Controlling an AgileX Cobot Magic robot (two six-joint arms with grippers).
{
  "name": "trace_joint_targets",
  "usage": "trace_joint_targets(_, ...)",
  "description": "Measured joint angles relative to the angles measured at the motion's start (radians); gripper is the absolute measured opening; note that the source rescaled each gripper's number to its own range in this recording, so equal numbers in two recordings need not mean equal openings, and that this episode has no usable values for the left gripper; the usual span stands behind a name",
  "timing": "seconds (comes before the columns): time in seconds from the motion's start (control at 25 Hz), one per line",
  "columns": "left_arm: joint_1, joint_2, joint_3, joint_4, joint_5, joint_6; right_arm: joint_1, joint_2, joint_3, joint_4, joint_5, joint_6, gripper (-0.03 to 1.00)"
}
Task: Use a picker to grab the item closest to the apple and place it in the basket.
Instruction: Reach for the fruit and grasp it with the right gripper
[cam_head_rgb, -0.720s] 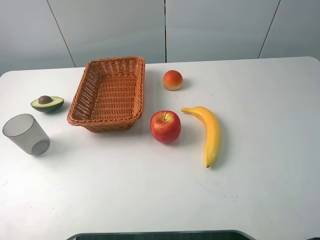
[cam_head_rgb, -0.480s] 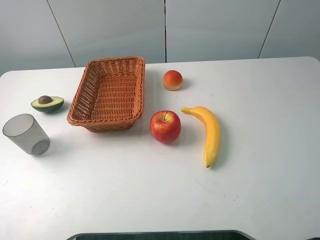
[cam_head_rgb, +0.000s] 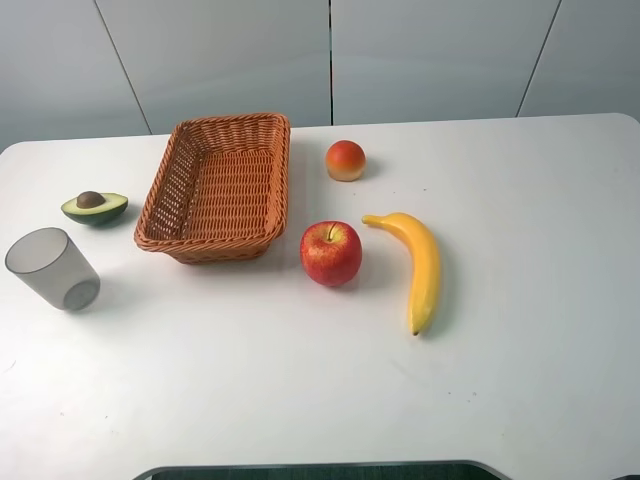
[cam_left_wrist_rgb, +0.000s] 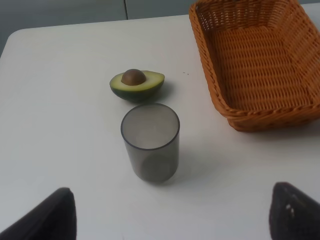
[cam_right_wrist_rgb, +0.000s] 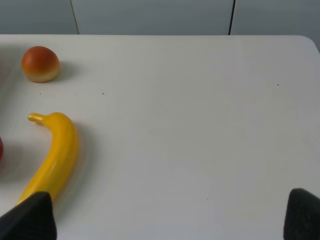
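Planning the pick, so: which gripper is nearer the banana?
Right. The right gripper has the banana beside one fingertip; the left gripper faces the cup and avocado, banana out of its view.

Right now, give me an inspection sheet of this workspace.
Surface: white table, no spills seen.
Job's things: apple; banana close beside it, not touching; wicker basket empty; picker: nothing seen.
Clutter: avocado half; grey cup, upright; round orange-red fruit behind the apple.
Hands: left hand and right hand both open, holding nothing.
Cables: nothing seen.
Surroundings: grey panelled wall behind the table.
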Motion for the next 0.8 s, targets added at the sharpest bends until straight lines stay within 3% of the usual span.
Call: trace_joint_targets(0.8,0.0,0.0,0.0,0.0,0.0,0.0,0.0,0.0,0.0,0.027,0.0,0.0,0.97)
